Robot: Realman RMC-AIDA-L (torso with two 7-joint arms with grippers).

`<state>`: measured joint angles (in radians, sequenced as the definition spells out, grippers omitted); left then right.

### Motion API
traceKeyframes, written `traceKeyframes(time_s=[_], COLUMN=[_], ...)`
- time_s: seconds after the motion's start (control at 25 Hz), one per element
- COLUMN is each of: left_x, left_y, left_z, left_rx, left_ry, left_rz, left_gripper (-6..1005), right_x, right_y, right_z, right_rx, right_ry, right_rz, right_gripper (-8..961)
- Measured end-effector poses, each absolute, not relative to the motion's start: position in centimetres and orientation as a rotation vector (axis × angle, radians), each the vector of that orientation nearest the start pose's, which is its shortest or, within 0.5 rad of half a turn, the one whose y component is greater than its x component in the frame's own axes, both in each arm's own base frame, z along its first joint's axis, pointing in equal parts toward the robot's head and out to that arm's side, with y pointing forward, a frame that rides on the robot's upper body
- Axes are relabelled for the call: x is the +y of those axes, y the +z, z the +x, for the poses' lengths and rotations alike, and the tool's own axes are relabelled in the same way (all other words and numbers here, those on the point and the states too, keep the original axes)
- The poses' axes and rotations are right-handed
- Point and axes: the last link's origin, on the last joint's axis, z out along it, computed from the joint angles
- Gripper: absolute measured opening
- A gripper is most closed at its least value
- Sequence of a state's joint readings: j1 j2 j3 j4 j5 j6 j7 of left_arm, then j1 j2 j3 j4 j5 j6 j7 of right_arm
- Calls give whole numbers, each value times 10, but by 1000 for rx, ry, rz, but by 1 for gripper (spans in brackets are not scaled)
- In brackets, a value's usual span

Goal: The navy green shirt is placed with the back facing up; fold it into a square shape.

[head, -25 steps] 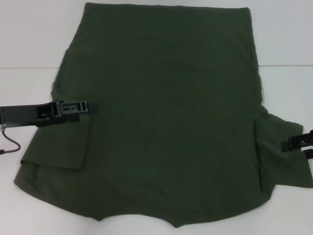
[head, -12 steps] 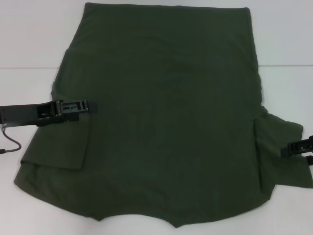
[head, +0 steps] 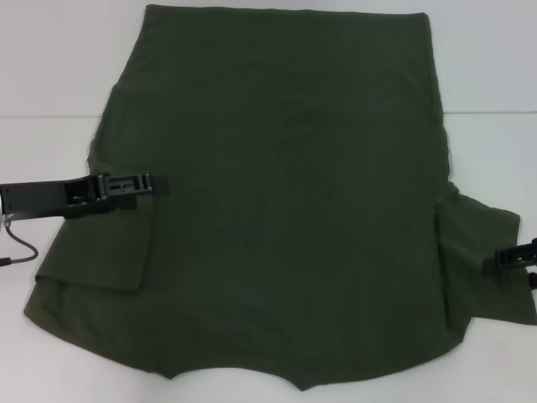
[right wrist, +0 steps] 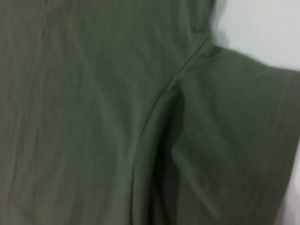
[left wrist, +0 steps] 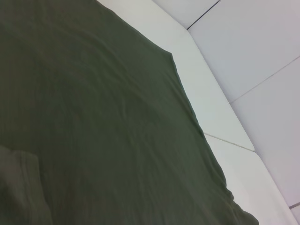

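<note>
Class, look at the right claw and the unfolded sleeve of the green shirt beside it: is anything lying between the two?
Nothing visible does. The right claw sits at the outer edge of the shirt's spread sleeve, with only bare cloth beneath. The left claw is over the opposite, already folded sleeve.

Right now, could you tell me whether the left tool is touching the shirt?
Cannot tell. The head view shows the left tool overlapping the navy green shirt beside its folded sleeve, but not contact or gap.
</note>
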<state>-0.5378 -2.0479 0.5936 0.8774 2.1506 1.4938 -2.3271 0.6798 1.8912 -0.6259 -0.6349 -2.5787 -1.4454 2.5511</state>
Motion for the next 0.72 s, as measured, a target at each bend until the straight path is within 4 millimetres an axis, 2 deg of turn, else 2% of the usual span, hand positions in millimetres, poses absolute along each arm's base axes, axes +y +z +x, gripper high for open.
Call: traceKeyframes(time_s=[0.32, 0.6, 0.72], left_x=[361, 361, 361], left_y=[57, 56, 56], left_z=[-273, -272, -272], left_rx=[-1641, -1642, -1643], left_ry=[-684, -686, -686], left_rz=[-2222, -2221, -2220], left_gripper=[908, 908, 909], right_x=[375, 376, 376], right_y=[56, 58, 59], right_z=[313, 313, 315], right_rx=[1877, 1877, 1877], right_ry=[110, 149, 149], right_rz=[-2063, -2059, -2053], right_gripper=[841, 806, 721])
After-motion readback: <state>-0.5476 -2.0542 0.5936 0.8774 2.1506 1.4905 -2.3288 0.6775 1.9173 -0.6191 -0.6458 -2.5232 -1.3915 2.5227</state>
